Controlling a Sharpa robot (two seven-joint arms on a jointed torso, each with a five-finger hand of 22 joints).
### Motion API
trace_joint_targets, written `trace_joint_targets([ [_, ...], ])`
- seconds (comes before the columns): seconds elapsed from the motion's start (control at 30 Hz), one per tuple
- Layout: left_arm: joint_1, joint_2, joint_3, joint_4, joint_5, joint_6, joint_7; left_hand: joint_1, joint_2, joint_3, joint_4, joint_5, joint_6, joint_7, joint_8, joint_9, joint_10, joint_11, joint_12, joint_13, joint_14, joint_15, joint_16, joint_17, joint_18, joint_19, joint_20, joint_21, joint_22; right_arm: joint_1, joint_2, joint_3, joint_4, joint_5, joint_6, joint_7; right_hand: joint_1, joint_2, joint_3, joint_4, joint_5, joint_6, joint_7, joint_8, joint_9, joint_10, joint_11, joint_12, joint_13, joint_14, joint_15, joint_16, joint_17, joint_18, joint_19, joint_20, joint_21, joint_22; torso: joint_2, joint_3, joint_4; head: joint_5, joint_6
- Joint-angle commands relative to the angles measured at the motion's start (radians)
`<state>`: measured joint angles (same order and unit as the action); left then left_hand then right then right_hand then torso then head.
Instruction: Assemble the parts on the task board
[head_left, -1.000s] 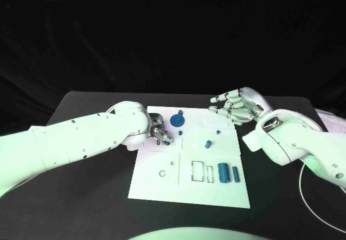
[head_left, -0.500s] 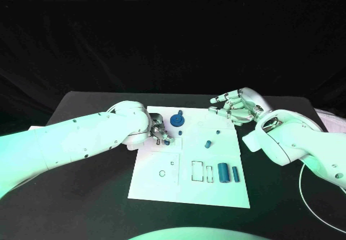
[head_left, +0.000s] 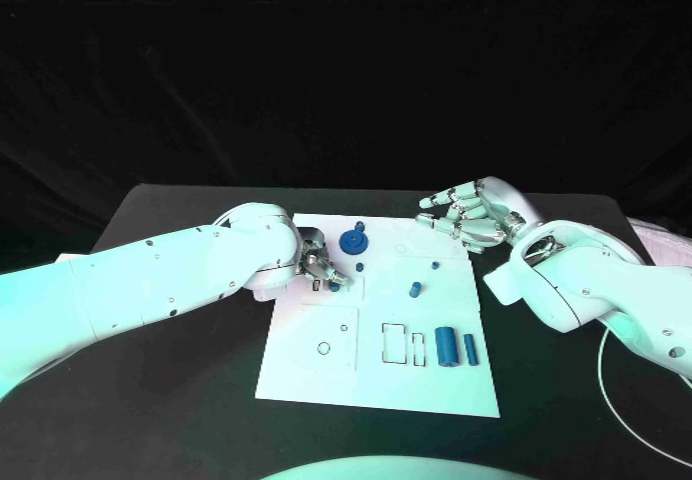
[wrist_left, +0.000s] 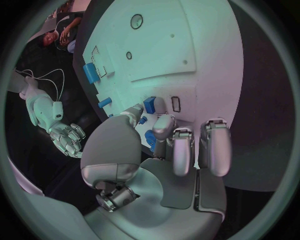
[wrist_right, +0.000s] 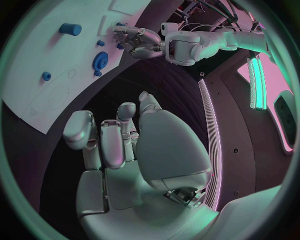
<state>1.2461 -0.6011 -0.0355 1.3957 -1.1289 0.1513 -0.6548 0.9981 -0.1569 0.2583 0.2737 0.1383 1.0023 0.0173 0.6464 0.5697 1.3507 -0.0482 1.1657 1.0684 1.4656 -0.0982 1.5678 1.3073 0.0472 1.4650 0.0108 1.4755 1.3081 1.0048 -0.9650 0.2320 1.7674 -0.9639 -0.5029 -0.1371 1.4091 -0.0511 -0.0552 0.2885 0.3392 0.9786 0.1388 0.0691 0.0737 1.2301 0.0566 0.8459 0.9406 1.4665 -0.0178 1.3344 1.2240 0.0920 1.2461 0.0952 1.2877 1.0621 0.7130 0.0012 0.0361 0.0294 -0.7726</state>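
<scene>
The white task board (head_left: 382, 380) lies mid-table. My left hand (head_left: 320, 268) rests over its left edge and pinches a small blue part (head_left: 335, 285) between thumb and a fingertip. In the left wrist view that blue part (wrist_left: 150, 105) sits just beside a narrow slot (wrist_left: 175, 104). A blue gear (head_left: 355, 241) stands at the far end of the board, with small blue pegs (head_left: 415, 290) near the middle. Two blue cylinders (head_left: 449, 345) lie toward the near right. My right hand (head_left: 469, 212) hovers at the board's far right corner, fingers loosely bent, holding nothing.
The black table (head_left: 173, 400) surrounds the board. A white cable (head_left: 613, 385) curves along the table's right side. The right wrist view shows the gear (wrist_right: 100, 61), a cylinder (wrist_right: 70, 29) and my left hand (wrist_right: 134, 40) over the board.
</scene>
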Motion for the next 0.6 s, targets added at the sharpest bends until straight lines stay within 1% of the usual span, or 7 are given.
trace_joint_targets([
  [0.03, -0.006, -0.003, -0.004, 0.001, 0.006, 0.019, -0.009, -0.002, 0.012, -0.029, 0.007, -0.008, 0.006, -0.005, 0.002, 0.002, 0.006, -0.004, -0.003, -0.002, 0.105, -0.008, 0.003, 0.263, -0.016, 0.055, -0.006, 0.002, 0.138, -0.001, 0.0, 0.0, 0.0, -0.007, 0.016, 0.01, -0.014, -0.002, -0.011, -0.002, -0.014, -0.003, 0.007, -0.001, 0.0, -0.006, 0.001, 0.001, -0.002, 0.029, 0.001, -0.005, 0.0, 0.019, -0.007, -0.002, -0.008, -0.002, -0.001, -0.0005, 0.001, 0.0, 0.0],
  [0.23, -0.002, -0.015, 0.0, 0.014, 0.008, -0.005, -0.008, -0.001, 0.031, -0.097, 0.015, -0.054, 0.004, -0.004, 0.001, 0.002, 0.003, -0.004, -0.01, -0.009, 0.105, -0.009, 0.003, 0.263, -0.014, 0.051, -0.007, -0.006, 0.13, -0.002, 0.0, -0.001, -0.002, -0.007, 0.017, 0.01, -0.018, -0.001, -0.015, -0.002, -0.021, -0.003, 0.007, 0.0, 0.0, -0.006, 0.001, 0.004, -0.002, 0.029, 0.001, -0.006, 0.0, 0.019, -0.006, -0.002, -0.008, -0.002, 0.0, -0.0009, 0.0008, 0.0, 0.004],
  [0.33, 0.004, -0.021, 0.01, 0.022, 0.024, -0.028, -0.006, 0.0, 0.036, -0.123, 0.015, -0.069, -0.004, -0.002, -0.002, 0.001, -0.01, -0.002, -0.028, -0.031, 0.105, -0.008, 0.003, 0.263, -0.012, 0.048, -0.007, -0.013, 0.122, -0.002, 0.0, -0.002, -0.003, -0.007, 0.017, 0.009, -0.018, -0.001, -0.015, -0.002, -0.021, -0.003, 0.007, 0.0, 0.0, -0.006, 0.001, 0.004, -0.002, 0.029, 0.001, -0.006, 0.0, 0.019, -0.006, -0.002, -0.008, -0.002, 0.0, -0.0011, -0.0001, 0.001, 0.007],
  [0.4, 0.012, -0.027, 0.018, 0.029, 0.043, -0.042, -0.005, 0.001, 0.04, -0.141, 0.016, -0.075, -0.01, 0.0, -0.003, 0.0, -0.019, -0.001, -0.04, -0.044, 0.105, -0.007, 0.003, 0.263, -0.011, 0.046, -0.006, -0.017, 0.118, -0.002, 0.001, -0.003, -0.005, -0.007, 0.017, 0.009, -0.019, -0.001, -0.016, -0.001, -0.023, -0.003, 0.007, 0.0, 0.0, -0.007, 0.001, 0.004, -0.003, 0.029, 0.002, -0.006, 0.0, 0.019, -0.006, -0.002, -0.008, -0.003, 0.0, -0.0011, -0.0002, 0.002, 0.01],
  [0.47, 0.022, -0.032, 0.028, 0.037, 0.067, -0.055, -0.004, 0.007, 0.048, -0.166, 0.016, -0.078, -0.025, 0.006, -0.008, -0.001, -0.049, 0.004, -0.084, -0.094, 0.105, -0.003, 0.003, 0.263, -0.011, 0.046, -0.004, -0.017, 0.118, -0.002, 0.001, -0.004, -0.007, -0.007, 0.017, 0.009, -0.019, -0.001, -0.016, -0.001, -0.023, -0.003, 0.007, 0.0, 0.0, -0.007, 0.001, 0.004, -0.003, 0.029, 0.002, -0.006, 0.0, 0.019, -0.006, -0.002, -0.008, -0.003, 0.001, -0.0012, -0.0014, 0.003, 0.014],
  [0.53, 0.032, -0.037, 0.037, 0.045, 0.088, -0.059, -0.003, 0.015, 0.052, -0.183, 0.016, -0.078, -0.038, 0.011, -0.013, -0.003, -0.072, 0.009, -0.115, -0.128, 0.105, 0.001, 0.003, 0.263, -0.012, 0.047, -0.001, -0.017, 0.12, -0.003, 0.003, -0.005, -0.008, -0.007, 0.018, 0.009, -0.019, -0.001, -0.016, -0.001, -0.023, -0.003, 0.007, 0.0, 0.0, -0.007, 0.001, 0.004, -0.003, 0.029, 0.002, -0.006, 0.0, 0.019, -0.006, -0.002, -0.008, -0.003, 0.001, -0.0009, -0.0012, 0.004, 0.015],
  [0.6, 0.047, -0.045, 0.047, 0.05, 0.102, -0.043, -0.005, 0.024, 0.058, -0.2, 0.016, -0.078, -0.049, 0.017, -0.016, -0.003, -0.09, 0.014, -0.137, -0.153, 0.105, 0.005, 0.003, 0.263, -0.01, 0.044, 0.003, -0.022, 0.114, -0.003, 0.004, -0.006, -0.01, -0.007, 0.018, 0.009, -0.019, -0.001, -0.016, -0.001, -0.023, -0.003, 0.007, 0.0, 0.0, -0.007, 0.001, 0.004, -0.003, 0.029, 0.002, -0.006, 0.0, 0.019, -0.006, -0.002, -0.008, -0.003, 0.002, -0.0001, -0.0013, 0.004, 0.019],
])
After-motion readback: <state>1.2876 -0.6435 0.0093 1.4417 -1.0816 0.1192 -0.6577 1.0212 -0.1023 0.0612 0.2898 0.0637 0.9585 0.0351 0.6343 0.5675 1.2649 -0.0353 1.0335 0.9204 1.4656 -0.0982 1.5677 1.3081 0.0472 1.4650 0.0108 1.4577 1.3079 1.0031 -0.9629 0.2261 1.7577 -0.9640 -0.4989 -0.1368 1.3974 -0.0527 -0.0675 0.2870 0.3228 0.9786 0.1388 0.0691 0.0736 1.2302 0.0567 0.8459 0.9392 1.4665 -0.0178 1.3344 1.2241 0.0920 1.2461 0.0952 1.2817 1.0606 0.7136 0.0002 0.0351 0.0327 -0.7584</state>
